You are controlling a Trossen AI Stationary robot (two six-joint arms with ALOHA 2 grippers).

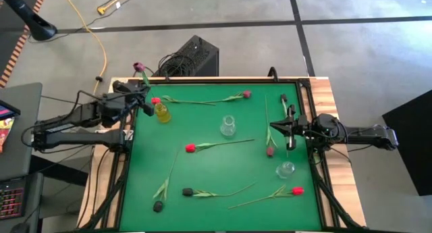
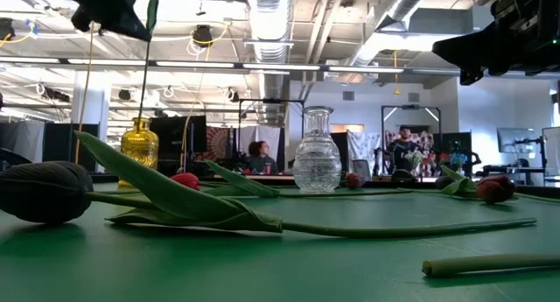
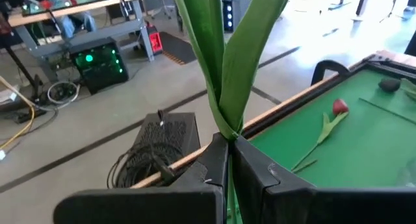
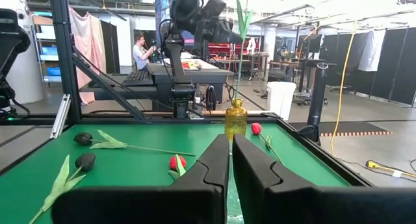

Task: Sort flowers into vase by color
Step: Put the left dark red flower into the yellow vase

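My left hand [image 1: 138, 92] is clamped on the stem of a pink-maroon tulip [image 1: 138, 66], held upright above the yellow vase [image 1: 163, 112] near the table's far left corner; across the table the stem drops toward the vase mouth, though I cannot tell whether its foot is already inside. The head is up, the long axis close to vertical, leaves rising past my fingers [image 3: 214, 169]. My right hand [image 1: 275, 127] waits high over the right side of the green table [image 1: 202, 165], fingers nearly together; a stem seems to run between them there, but I cannot tell whether I grip it. As for progress, I judge the sorting barely begun: no vase shows a settled flower, and the two clear vases, one mid-table [image 1: 228, 126] and one by the right edge [image 1: 285, 169], stand empty. Left lying flat are a red tulip [image 1: 156, 100] just beside the yellow vase, a maroon one [image 1: 246, 94] along the far edge with its stem running leftward, a red one [image 1: 190, 148] in the middle with its stem pointing right, two dark ones near the front, one [image 1: 158, 206] with its stem angled away from me and one [image 1: 187, 191] with its stem lying rightward, a red one [image 1: 298, 190] at front right with its stem going left, and a dark-red one [image 1: 270, 151] under my right arm, its stem running toward the far edge.
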